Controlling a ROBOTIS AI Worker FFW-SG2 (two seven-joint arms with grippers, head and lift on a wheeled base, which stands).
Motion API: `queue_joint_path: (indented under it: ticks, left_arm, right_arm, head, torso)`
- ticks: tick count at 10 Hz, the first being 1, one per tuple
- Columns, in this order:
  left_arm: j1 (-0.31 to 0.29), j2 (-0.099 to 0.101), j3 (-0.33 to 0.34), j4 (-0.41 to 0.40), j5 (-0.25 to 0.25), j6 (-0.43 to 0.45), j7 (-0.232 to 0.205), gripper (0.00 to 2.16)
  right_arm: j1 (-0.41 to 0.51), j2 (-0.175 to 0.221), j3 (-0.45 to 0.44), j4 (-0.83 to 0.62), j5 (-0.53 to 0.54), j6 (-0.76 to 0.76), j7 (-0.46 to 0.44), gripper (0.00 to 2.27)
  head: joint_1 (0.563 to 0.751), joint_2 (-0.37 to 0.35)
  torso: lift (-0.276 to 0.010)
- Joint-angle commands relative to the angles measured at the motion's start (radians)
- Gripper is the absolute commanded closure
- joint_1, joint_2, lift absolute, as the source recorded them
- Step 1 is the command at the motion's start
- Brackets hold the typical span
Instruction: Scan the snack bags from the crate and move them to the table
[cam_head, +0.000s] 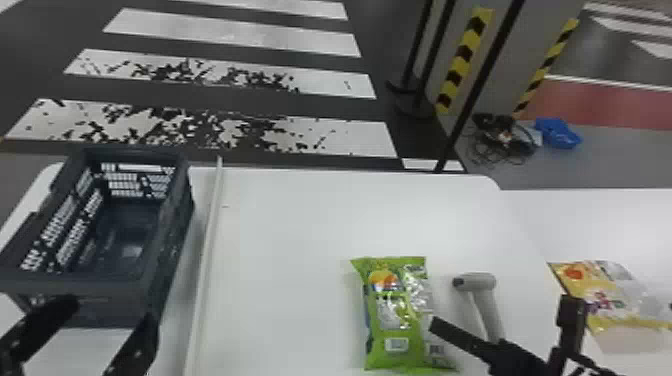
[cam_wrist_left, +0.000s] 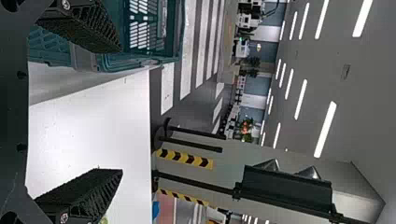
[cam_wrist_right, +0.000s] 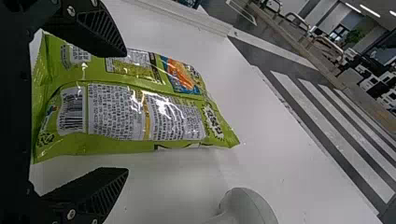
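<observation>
Right now we have the right gripper's fingers (cam_wrist_right: 95, 193) spread with nothing pinched between them, one over the edge of the green snack bag (cam_wrist_right: 154, 114) and the other over bare worktop (cam_wrist_right: 187, 172). The left gripper (cam_head: 111, 312) is spread as well, holding nothing, near the close end of the dark plastic crate (cam_head: 90, 287).

Going outward from the right fingers, the bag lies flat on the worktop with its printed back and barcode (cam_wrist_right: 72, 112) facing up. Just beside it, on the robot's right, lies the grey handheld scanner (cam_head: 475, 281), its nose turned toward the bag. Farther to the right, a yellow snack bag (cam_head: 592, 295) rests on the adjoining surface.

We'd judge that the scanning step is in hand for the green bag: it is out of the crate and barcode up, though we can't tell whether it has been read. If it hasn't, the next move calls for us to bring the right fingers around the scanner's handle (cam_head: 487, 315), close on it, lift, and aim at the code. We'd want clearance from the wrapper, since a low finger might drag the bag askew.
</observation>
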Motion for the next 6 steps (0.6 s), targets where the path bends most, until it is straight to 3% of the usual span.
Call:
queue_joint_path:
  ticks: [1,4,5,6]
  left_arm:
    - [-0.002,-0.002,0.000,0.006,-0.001,0.000,0.000,0.08]
    - [-0.006,-0.002,0.000,0.005,-0.001,0.000,0.000,0.08]
    - [-0.008,-0.002,0.000,0.006,-0.001,0.003,0.000,0.08]
    - [-0.014,0.000,-0.002,0.017,-0.001,0.003,0.000,0.08]
  right_arm:
    - [-0.020,-0.016,0.037,0.025,0.020,-0.002,0.008,0.12]
    - [-0.048,-0.034,0.091,0.048,0.045,0.004,0.035,0.19]
    - [-0.052,-0.040,0.105,0.060,0.048,0.007,0.063,0.40]
    - [-0.060,-0.040,0.112,0.071,0.054,0.013,0.077,1.10]
  head:
    - [0.695,-0.192]
    - [0.695,-0.159]
    - [0.695,-0.147]
    - [0.695,-0.142]
  torso:
    - [-0.095]
    - [-0.095]
    - [-0.095]
    - [-0.095]
